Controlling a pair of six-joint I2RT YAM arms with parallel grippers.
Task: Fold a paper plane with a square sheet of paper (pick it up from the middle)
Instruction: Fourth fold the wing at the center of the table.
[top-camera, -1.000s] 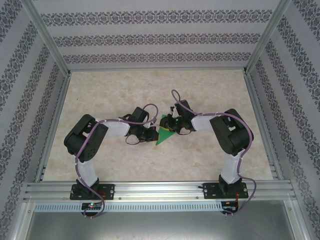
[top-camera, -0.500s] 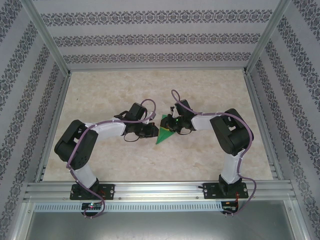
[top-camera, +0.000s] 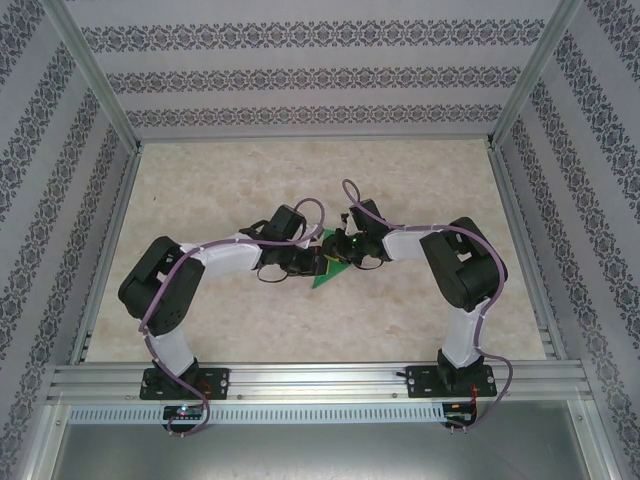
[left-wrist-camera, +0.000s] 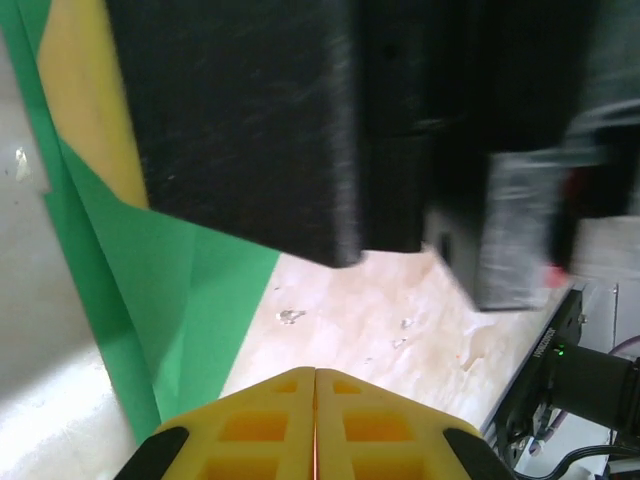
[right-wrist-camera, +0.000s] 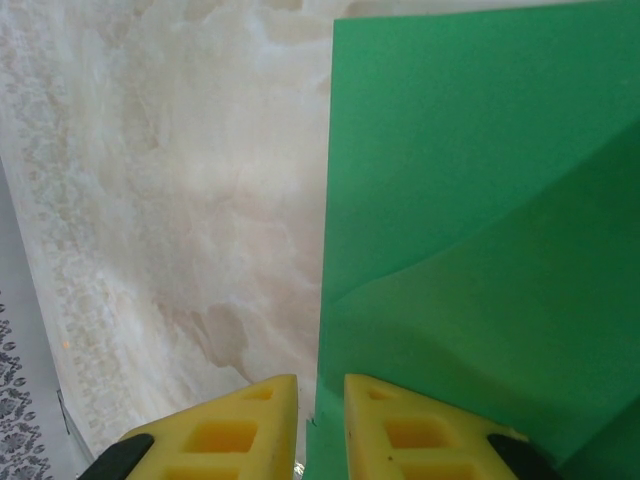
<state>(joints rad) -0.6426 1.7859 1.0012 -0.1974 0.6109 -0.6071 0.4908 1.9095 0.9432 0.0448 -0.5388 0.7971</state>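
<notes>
The left end effector (left-wrist-camera: 315, 378) is closed, the right end effector (right-wrist-camera: 321, 388) slightly parted.

The sheet of paper (top-camera: 326, 276) is plain bright green, with no print on it; where it is folded over itself, the right wrist view shows a slightly darker green; the worktop (top-camera: 420, 180) is cream with a pale beige marble pattern; the walls (top-camera: 300, 80) are white with bands of small grey-violet ornament; the left arm (top-camera: 225, 255) and the right arm (top-camera: 465, 270) are black and white, with violet cables (top-camera: 205, 248) along them; the jaws of the left gripper (left-wrist-camera: 315, 385) and of the right gripper (right-wrist-camera: 320, 390) are yellow-orange with black at the base; the frame (top-camera: 320, 380) is silver-grey.
</notes>
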